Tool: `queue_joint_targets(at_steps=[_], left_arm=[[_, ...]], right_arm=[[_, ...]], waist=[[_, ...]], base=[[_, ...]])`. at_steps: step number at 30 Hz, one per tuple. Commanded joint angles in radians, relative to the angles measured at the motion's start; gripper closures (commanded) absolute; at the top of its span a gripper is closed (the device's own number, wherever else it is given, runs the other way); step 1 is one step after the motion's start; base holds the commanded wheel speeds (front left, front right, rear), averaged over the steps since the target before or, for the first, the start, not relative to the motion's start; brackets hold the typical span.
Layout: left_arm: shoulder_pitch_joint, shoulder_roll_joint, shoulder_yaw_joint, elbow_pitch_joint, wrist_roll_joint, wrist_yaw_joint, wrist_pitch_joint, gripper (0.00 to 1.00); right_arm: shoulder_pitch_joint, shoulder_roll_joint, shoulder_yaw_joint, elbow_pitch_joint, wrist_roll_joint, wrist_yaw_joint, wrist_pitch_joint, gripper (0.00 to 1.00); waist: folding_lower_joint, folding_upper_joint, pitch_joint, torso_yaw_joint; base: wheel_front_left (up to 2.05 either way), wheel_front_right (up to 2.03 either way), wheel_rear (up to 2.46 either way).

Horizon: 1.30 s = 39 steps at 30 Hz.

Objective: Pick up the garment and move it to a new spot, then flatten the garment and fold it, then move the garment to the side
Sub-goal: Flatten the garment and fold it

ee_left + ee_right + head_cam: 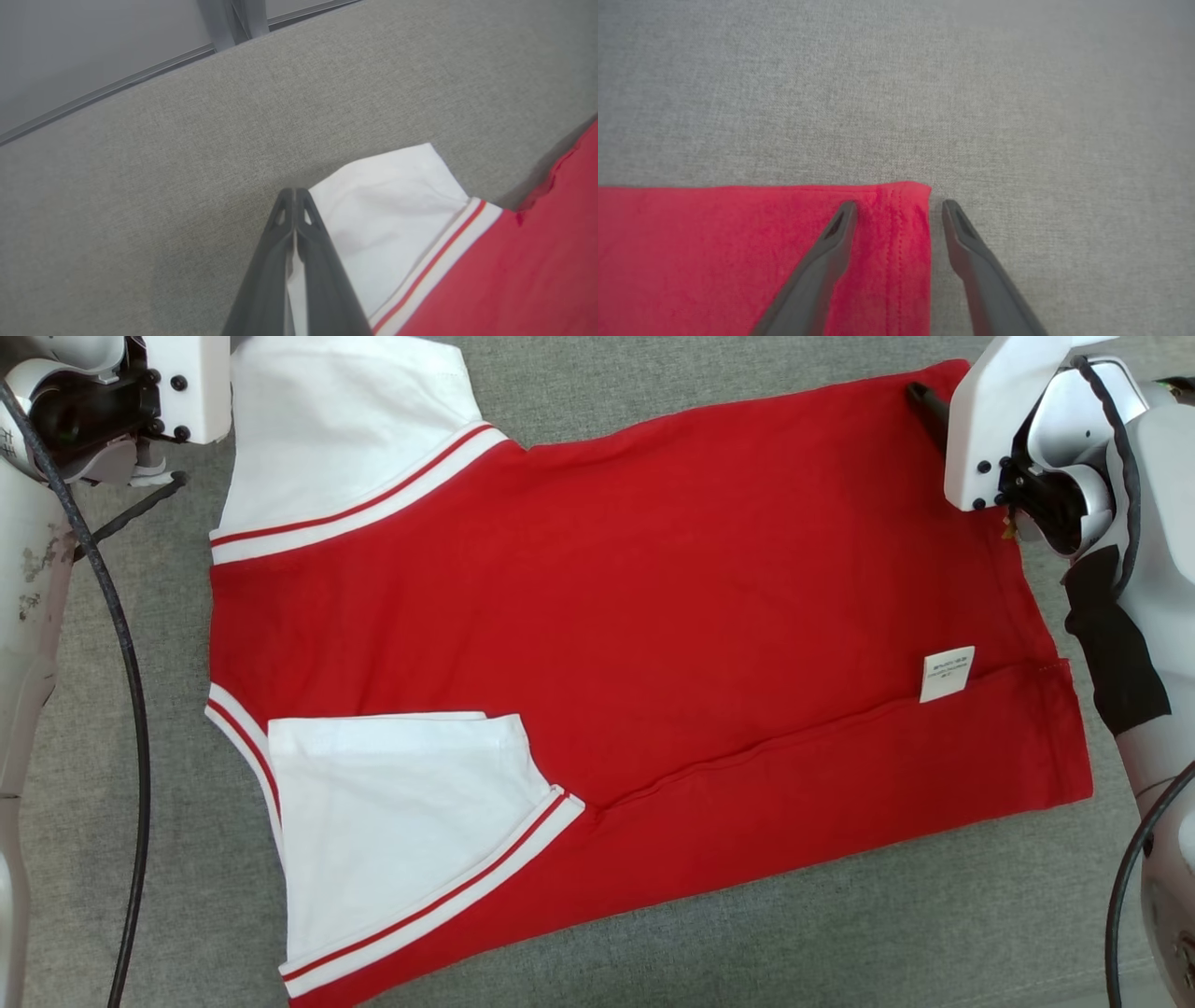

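Head view gives me the garment [653, 597] lying flat on the grey cloth-covered table [840, 933]. Its long axis runs side to side across the table and tilts a little. The sleeve end points toward my left arm and the hem toward my right.

The long side nearest me is turned over onto the body, and a small white label [947, 673] sits just above that fold near the hem. One white sleeve [392, 803] is folded in on top of the red at the near left corner of the garment. The other white sleeve [345, 420] sticks out flat at the far left corner.

On the left wrist view, the left gripper [294, 196] has its jaws clenched together, with the tips right at the edge of the outer sleeve. A sliver of white shows between the fingers. I cannot tell whether any cloth is actually pinched. Beyond the tips there is bare table up to its edge, well apart from the sleeve.

On the right wrist view, the right gripper [899, 210] is spread wide and grips nothing. It straddles the far hem corner, with one finger over the red cloth and the other over bare table just beside the hem.
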Motion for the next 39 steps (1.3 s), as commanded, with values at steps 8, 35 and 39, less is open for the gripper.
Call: queue_joint_targets(at_steps=[8, 35, 39], left_arm=[[-0.025, 0.027, -0.039, -0.052, -0.002, -0.005, -0.078, 1.0], [0.046, 0.171, -0.198, -0.161, -0.152, -0.003, -0.664, 1.0], [0.171, 0.2, -0.181, -0.244, -0.178, 0.01, -0.738, 1.0]], right_arm=[[-0.047, -0.013, -0.008, 0.033, -0.003, 0.0, -0.126, 1.0], [0.116, -0.177, 0.093, 0.008, 0.311, 0.0, -0.653, 1.0], [0.214, -0.235, 0.177, -0.047, 0.372, 0.0, -0.748, 1.0]], waist=[[0.0, 0.0, 0.014, 0.005], [0.0, 0.0, -0.048, 0.083], [0.0, 0.0, -0.08, 0.098]], base=[[0.0, 0.0, 0.0], [0.0, 0.0, 0.0], [0.0, 0.0, 0.0]])
